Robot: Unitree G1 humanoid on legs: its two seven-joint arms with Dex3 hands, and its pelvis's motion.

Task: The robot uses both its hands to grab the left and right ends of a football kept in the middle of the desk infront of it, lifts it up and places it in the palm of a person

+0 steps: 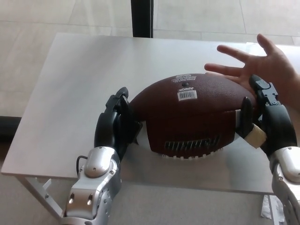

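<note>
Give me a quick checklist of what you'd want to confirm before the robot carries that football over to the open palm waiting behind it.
1. Left hand pressed on the left end of the football: ok.
2. Right hand clamped on the right end: ok.
3. Ball clear of the desk: cannot tell; its underside is hidden.
4. Person's hand open with fingers spread: ok.
5. Palm under the ball: not ok; it sits behind the right end.
6. Nothing else on the desk in the way: ok.
</note>
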